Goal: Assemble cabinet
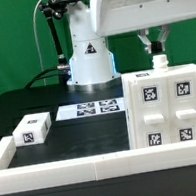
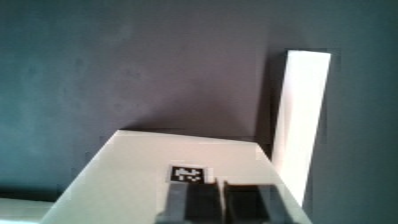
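Note:
The cabinet (image 1: 166,108) is the big white box at the exterior view's right, standing on the black table, with several square tags on its near face. A small white nub (image 1: 160,65) sticks up from its top. My gripper (image 1: 157,48) hangs just above that nub with its fingers drawn together. In the wrist view the two dark fingers (image 2: 187,203) sit side by side with only a thin pale line between them. They sit over a white tagged face of the cabinet (image 2: 143,165). I see nothing held between them.
A small white tagged block (image 1: 30,130) lies at the exterior view's left. The marker board (image 1: 88,109) lies flat in front of the arm's base. A low white border rail (image 1: 66,172) runs along the near edge. A bright white strip (image 2: 306,110) shows in the wrist view.

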Tool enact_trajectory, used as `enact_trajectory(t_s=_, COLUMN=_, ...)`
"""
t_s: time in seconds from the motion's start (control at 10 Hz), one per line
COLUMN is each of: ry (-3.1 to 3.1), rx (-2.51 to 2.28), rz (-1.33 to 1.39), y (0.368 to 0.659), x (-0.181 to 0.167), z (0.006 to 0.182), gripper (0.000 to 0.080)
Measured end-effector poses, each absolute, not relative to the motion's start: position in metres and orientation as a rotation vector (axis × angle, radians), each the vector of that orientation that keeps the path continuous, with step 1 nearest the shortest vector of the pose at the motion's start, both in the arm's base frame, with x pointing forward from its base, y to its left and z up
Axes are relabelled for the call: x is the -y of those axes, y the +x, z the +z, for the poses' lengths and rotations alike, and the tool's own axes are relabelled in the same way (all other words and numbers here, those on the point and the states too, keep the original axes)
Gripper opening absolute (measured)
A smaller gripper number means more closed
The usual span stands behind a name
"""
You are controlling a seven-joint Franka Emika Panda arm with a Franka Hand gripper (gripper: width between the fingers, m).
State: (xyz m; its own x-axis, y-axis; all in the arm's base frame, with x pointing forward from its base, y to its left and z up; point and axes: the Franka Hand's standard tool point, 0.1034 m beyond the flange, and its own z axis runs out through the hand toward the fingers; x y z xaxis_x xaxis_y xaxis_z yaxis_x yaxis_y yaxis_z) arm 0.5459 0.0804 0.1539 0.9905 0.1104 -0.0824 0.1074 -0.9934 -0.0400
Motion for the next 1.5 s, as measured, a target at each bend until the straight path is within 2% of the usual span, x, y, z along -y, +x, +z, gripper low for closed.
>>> enact_trajectory(t_s=0.2, ry=-3.099, rx=0.17, rz=0.131, y=0.546, x=-0.08, z=0.154, gripper=0.0389)
enact_trajectory(t_s=0.3, ry=-3.099, rx=0.17, rz=0.132, y=0.546, x=-0.08, z=0.154, gripper=0.0527)
enact_trajectory(t_s=0.4, ry=-3.099, rx=0.17, rz=0.132, y=0.546, x=-0.08, z=0.154, gripper=0.0527)
enact_trajectory(t_s=0.5, ry=-3.099, rx=0.17, rz=0.132, y=0.546, x=-0.08, z=0.154, gripper=0.0719)
enact_trajectory(t_s=0.6, ry=-3.099, rx=0.17, rz=0.132, y=0.546, x=-0.08, z=0.154, gripper=0.0774)
enact_trajectory(t_s=0.7, ry=-3.098, rx=0.18, rz=0.129, y=0.545, x=-0.078, z=0.154, gripper=0.0774)
enact_trajectory(t_s=0.8, ry=-3.1, rx=0.225, rz=0.104, y=0.533, x=-0.059, z=0.147, gripper=0.0794)
enact_trajectory(t_s=1.0, ry=-3.112, rx=0.221, rz=0.107, y=0.498, x=-0.009, z=0.134, gripper=0.0798)
enact_trajectory(t_s=1.3, ry=-3.119, rx=0.29, rz=0.091, y=0.481, x=0.075, z=0.12, gripper=0.0796)
enact_trajectory(t_s=1.4, ry=-3.123, rx=0.271, rz=0.094, y=0.479, x=0.09, z=0.117, gripper=0.0796)
enact_trajectory(t_s=1.5, ry=-3.122, rx=0.285, rz=0.094, y=0.479, x=0.086, z=0.118, gripper=0.0796)
